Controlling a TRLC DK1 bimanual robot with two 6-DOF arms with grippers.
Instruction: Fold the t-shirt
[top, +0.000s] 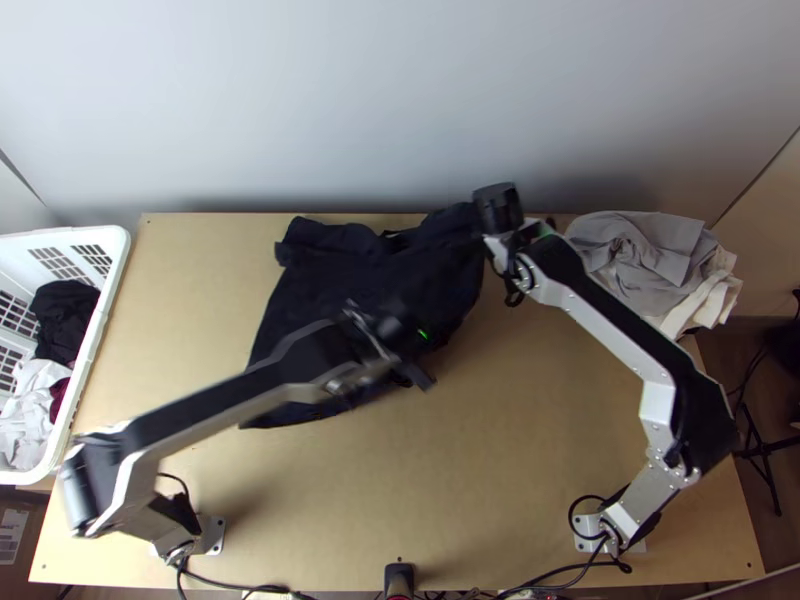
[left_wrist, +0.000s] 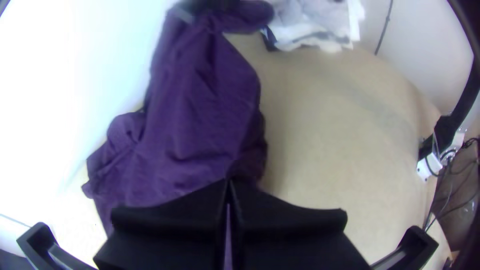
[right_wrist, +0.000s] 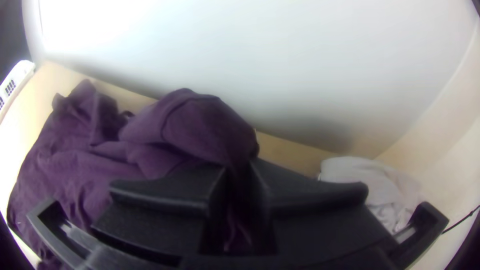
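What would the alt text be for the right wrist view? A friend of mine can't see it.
The right gripper pinches a raised, bunched part of a dark t-shirt between two wide black fingers; the rest lies rumpled on a light wooden table. A pale cloth heap and the edge of a white basket also show.

The t-shirt (top: 310, 285) lies between the basket (top: 109, 297), left, and clothes (top: 645, 265), right.

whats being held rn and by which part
The right gripper pinches the t-shirt by a bunched far corner; the left gripper holds it too.
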